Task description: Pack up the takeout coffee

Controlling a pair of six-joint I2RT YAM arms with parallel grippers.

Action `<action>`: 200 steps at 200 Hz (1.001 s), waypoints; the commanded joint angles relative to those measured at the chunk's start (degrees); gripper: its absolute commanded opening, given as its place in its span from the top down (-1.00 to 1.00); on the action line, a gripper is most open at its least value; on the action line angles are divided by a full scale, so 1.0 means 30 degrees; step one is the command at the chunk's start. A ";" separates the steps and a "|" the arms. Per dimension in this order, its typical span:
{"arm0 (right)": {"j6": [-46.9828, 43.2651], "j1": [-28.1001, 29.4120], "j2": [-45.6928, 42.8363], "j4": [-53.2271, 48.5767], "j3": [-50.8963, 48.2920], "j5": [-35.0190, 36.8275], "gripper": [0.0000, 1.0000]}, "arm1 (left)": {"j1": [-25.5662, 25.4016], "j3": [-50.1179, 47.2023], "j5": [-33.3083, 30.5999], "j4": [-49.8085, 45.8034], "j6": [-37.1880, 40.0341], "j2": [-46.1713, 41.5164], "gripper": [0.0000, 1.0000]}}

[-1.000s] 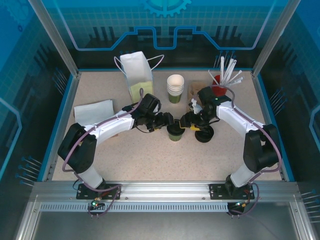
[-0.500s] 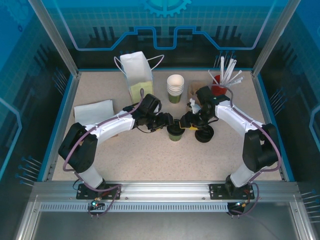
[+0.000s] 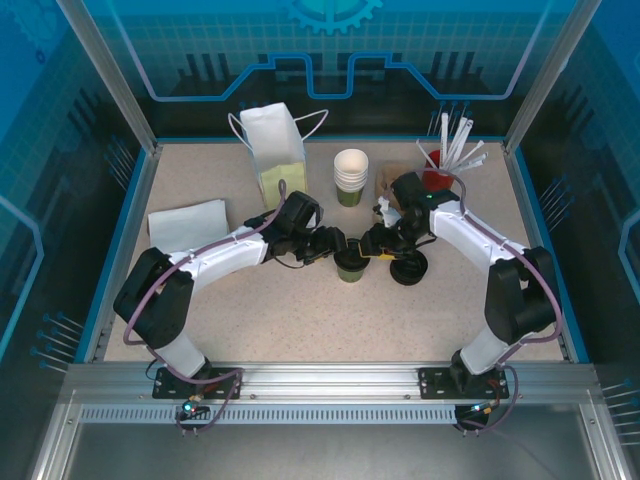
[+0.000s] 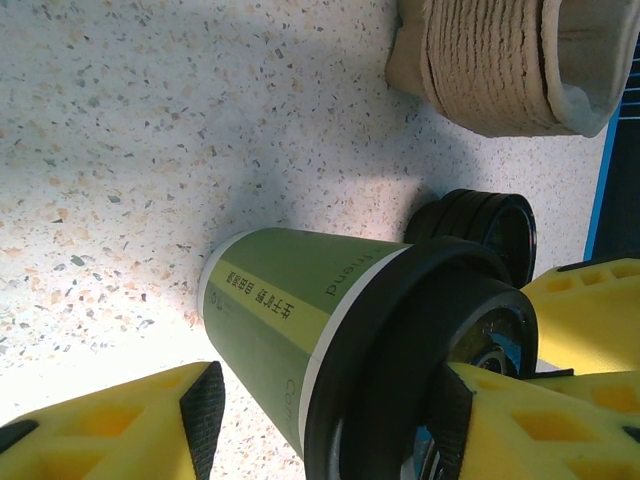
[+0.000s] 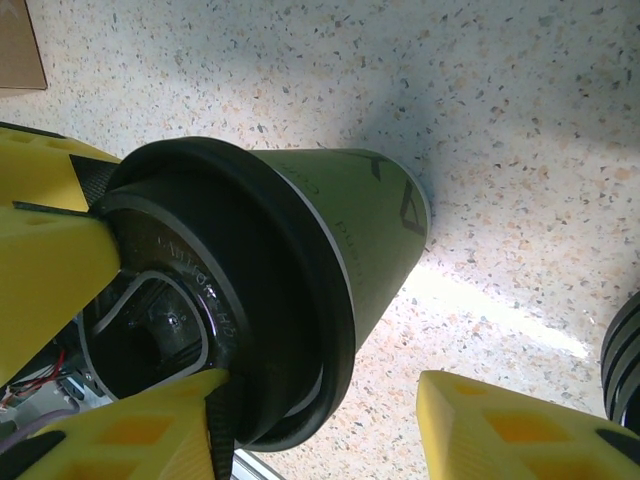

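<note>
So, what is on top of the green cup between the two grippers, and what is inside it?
A round black lid sits on the rim of the green cup. It covers the opening, so anything inside cannot be seen.

The small olive-green paper cup (image 4: pixel 280 310) has a smooth, faintly satin wall, and its round black plastic lid (image 4: pixel 390 365) looks glossy. The speckled beige tabletop (image 4: pixel 150 120) is smooth and stone-like; the stacked brown pulp-fibre trays (image 4: pixel 490 60) look rough.
</note>
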 commanded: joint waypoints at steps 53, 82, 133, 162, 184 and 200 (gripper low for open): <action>-0.0851 0.0321 -0.0309 -0.1321 0.1323 0.2679 -0.42 | -0.0044 0.1195 -0.0975 -0.3735 0.0719 -0.0062 -0.50; -0.0971 0.0348 -0.1153 -0.1109 0.2187 0.2756 -0.66 | 0.0007 0.2802 -0.0785 -0.4266 0.1428 -0.0427 -0.63; -0.1140 0.1842 -0.1942 -0.2401 0.2932 0.4410 -1.00 | 0.0474 0.2384 -0.2350 -0.4806 0.2122 -0.3448 -0.76; -0.1236 0.3232 -0.1135 -0.3827 0.4072 0.6339 -1.00 | 0.0908 0.0390 -0.4108 -0.4867 0.2247 -0.6538 -0.85; -0.1396 0.3987 -0.0207 -0.4782 0.5094 0.7525 -1.00 | 0.1365 -0.1341 -0.5158 -0.5020 0.2055 -0.8965 -0.97; -0.1607 0.4446 0.0514 -0.5340 0.5824 0.8068 -1.00 | 0.1837 -0.2448 -0.5395 -0.5145 0.1880 -1.0474 -0.97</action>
